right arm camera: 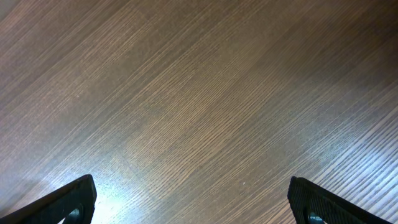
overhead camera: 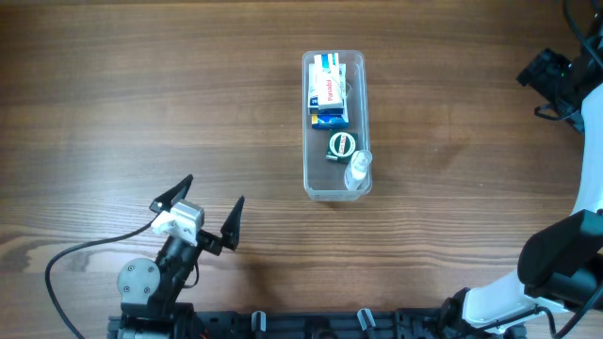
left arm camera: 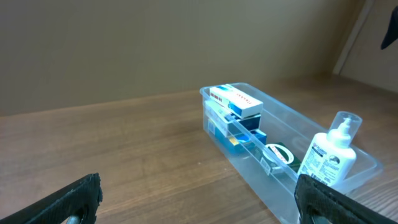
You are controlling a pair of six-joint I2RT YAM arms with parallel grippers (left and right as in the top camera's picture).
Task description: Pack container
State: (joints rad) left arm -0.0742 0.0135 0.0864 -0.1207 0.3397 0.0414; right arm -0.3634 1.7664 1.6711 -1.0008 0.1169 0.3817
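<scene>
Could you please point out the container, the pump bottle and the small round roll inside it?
container point(overhead camera: 318, 179), overhead view, on its bare floor beside the bottle.
pump bottle point(left arm camera: 328, 160), left wrist view, on its printed label.
round roll point(overhead camera: 341, 144), overhead view, on its top face.

Print on the boxes point(overhead camera: 328, 89) in the container point(overhead camera: 318, 175) is showing too small to read. The overhead view's right edge is cutting off the right arm point(overhead camera: 594, 169).
</scene>
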